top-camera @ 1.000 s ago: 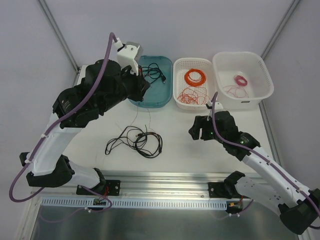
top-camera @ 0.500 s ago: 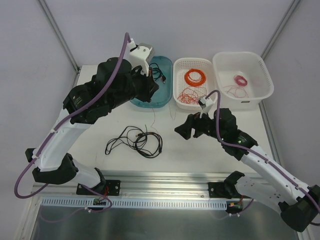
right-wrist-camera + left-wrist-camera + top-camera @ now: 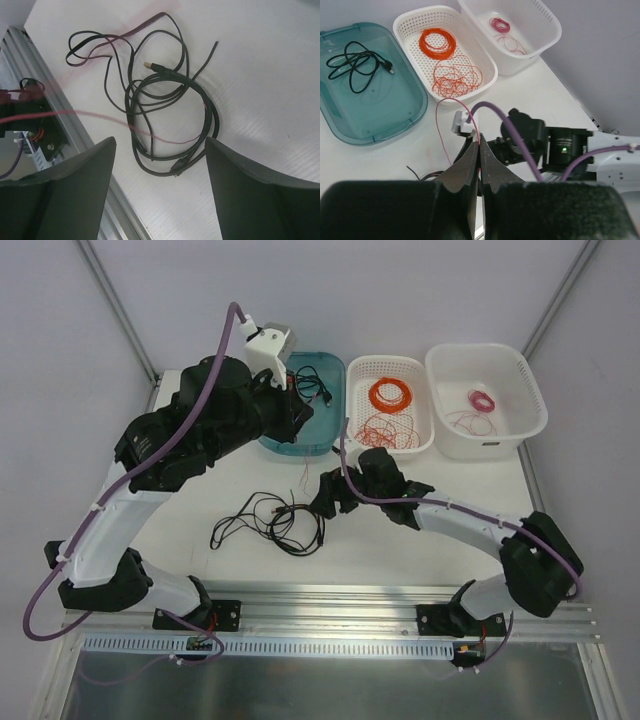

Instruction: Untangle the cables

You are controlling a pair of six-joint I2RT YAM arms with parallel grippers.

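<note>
The clump of cables (image 3: 272,522) lies on the table in front of the left arm; it is mostly black cord (image 3: 172,100). A thin pinkish-red wire (image 3: 170,139) crosses it and rises to my left gripper (image 3: 299,417). That gripper is shut on the wire (image 3: 447,104) and holds it high, by the teal tray. In the left wrist view its jaws (image 3: 480,142) are pressed together on the strand. My right gripper (image 3: 322,503) is open and empty just right of the clump. Its fingers (image 3: 160,145) stand wide apart above the black loops. I see no orange-red strand in the clump.
A teal tray (image 3: 325,435) holds a black cable (image 3: 355,62). A white lattice basket (image 3: 356,400) holds an orange ring coil (image 3: 390,394) and loose orange wire (image 3: 455,77). A white bin (image 3: 520,370) holds a pink coil (image 3: 482,400). A metal rail (image 3: 330,600) runs along the near edge.
My right arm has swung left and low, from mid-table to beside the black clump. My left gripper has stayed shut, shifting slightly left near the teal tray.
</note>
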